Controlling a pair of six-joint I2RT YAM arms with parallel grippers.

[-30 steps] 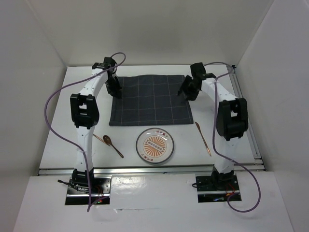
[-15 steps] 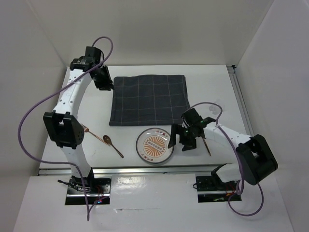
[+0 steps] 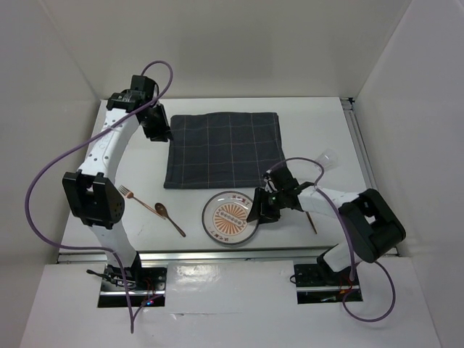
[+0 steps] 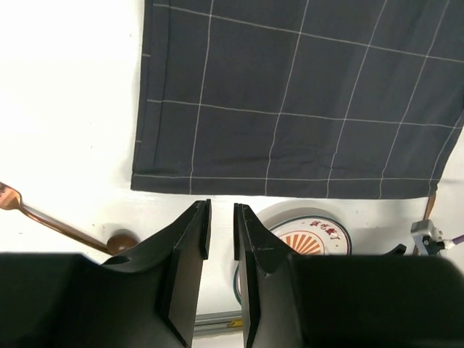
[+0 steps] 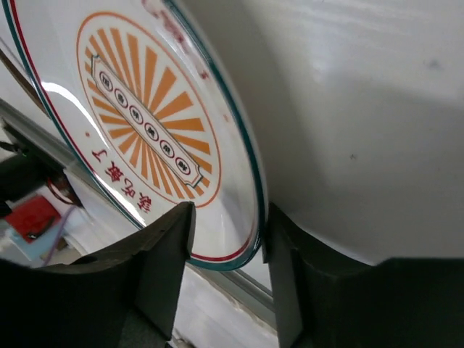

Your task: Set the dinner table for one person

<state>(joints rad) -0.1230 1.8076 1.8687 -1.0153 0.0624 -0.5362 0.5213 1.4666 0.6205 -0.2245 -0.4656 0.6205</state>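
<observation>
Dinner table [image 3: 319, 130] long axis left-right; right fingers [image 5: 159, 275] closing on plate [image 3: 228, 217] rim; left fingers [image 4: 185, 268] parted

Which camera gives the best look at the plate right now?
The top external view: the plate shows nearly whole, with the right gripper at its rim. The right wrist view shows most of the plate, close up; the left wrist view shows just a slice low in frame.

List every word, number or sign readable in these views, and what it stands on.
Red characters near the rim of the plate: a short row, too tilted and blurred to read.
Small signs in the plate's central band: too small to read.
No other text shows in any view.
</observation>
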